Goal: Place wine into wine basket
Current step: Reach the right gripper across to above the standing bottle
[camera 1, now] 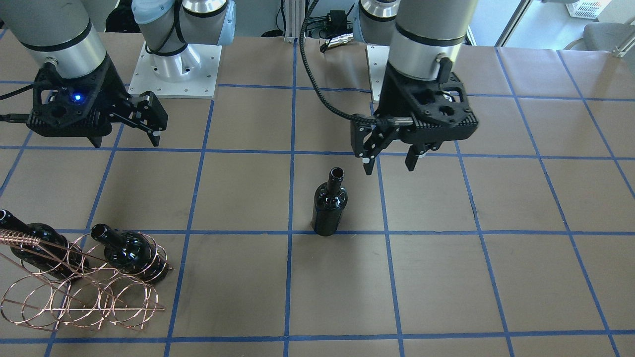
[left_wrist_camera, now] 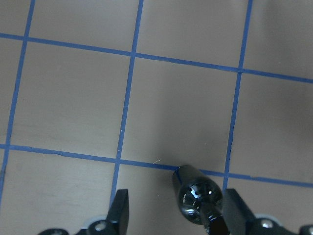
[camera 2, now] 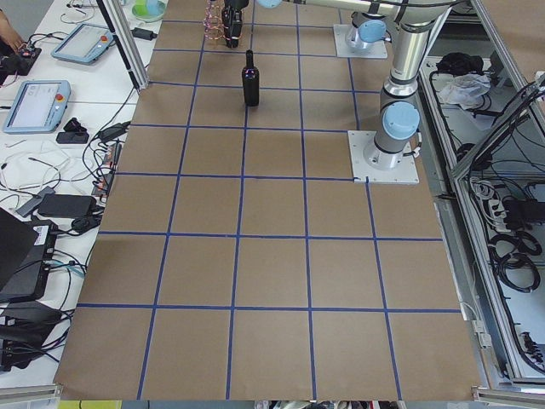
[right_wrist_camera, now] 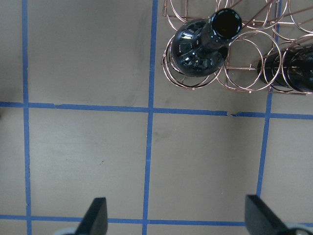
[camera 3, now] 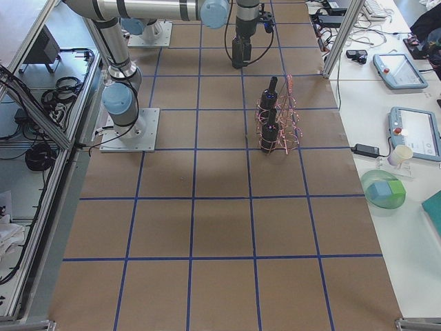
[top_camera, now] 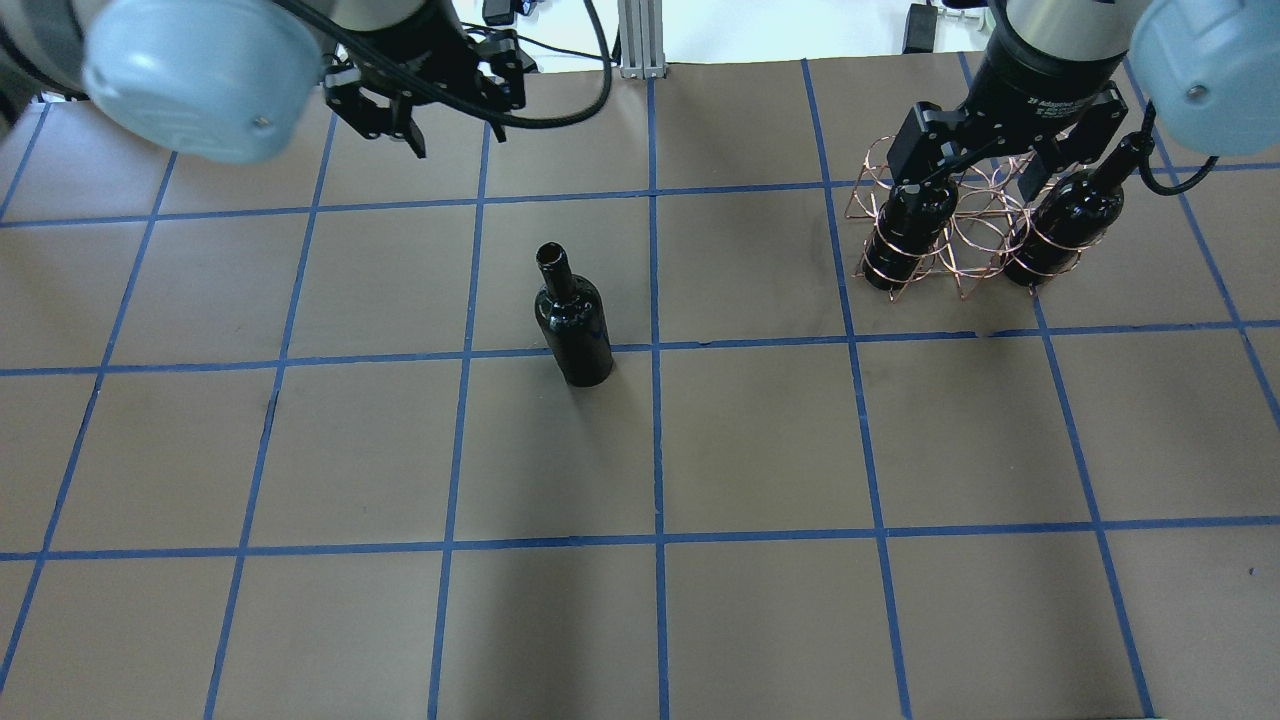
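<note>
Two bottles (top_camera: 905, 235) already sit in the wine basket (camera 1: 82, 292), far right. The third wine (camera 1: 329, 206) stands upright mid-surface, ungrasped. The left pincer (camera 1: 389, 166) hovers near it, spread open. The right pincer (right_wrist_camera: 178, 218) is spread open and empty.

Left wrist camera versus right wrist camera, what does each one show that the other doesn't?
Only the left wrist view shows the lone bottle standing on the table. Only the right wrist view shows the wire basket, holding one bottle and a second bottle cut off at the right edge. Both show the brown table with blue tape lines, and each shows its own gripper, left gripper and right gripper, open and empty.
</note>
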### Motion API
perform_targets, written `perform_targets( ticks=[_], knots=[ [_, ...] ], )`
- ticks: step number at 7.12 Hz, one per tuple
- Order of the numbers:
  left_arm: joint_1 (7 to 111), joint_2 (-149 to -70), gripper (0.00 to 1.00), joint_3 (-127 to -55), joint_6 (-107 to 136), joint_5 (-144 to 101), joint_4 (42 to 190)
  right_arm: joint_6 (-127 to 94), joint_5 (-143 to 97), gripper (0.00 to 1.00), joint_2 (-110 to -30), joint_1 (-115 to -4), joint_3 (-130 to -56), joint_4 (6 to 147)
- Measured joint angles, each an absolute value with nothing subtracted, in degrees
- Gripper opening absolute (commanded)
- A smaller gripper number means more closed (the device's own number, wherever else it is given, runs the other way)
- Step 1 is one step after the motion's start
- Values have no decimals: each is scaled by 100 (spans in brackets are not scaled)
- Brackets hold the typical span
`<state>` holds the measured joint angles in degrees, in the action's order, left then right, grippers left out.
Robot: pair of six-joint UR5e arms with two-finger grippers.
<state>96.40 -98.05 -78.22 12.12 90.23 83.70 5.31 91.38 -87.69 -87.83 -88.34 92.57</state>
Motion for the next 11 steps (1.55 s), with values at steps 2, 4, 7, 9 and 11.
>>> perform_targets(
  ticks=[2, 4, 7, 9, 11],
  knots=[
    [8701, -9556, 73, -7695, -620, 8792, 9301, 279, 9105, 100, -8755, -8912, -8777, 9399],
    [8177, -9406, 73, -7793, -1650, 8710, 9578, -159, 9075, 100, -8596, -9529, -8652, 9590],
    [7987, -9240, 80, -8028, -2245, 8720, 9577, -1287, 9066, 100, -7826, -10769, -8008, 9758],
    [7975, -9179, 81, -8116, -2302, 8720, 9575, -1941, 9064, 100, -7485, -11318, -7731, 9782],
    [7963, -9118, 89, -8215, -2303, 8733, 9576, -2385, 9042, 100, -7173, -11673, -7534, 9845]
  ],
)
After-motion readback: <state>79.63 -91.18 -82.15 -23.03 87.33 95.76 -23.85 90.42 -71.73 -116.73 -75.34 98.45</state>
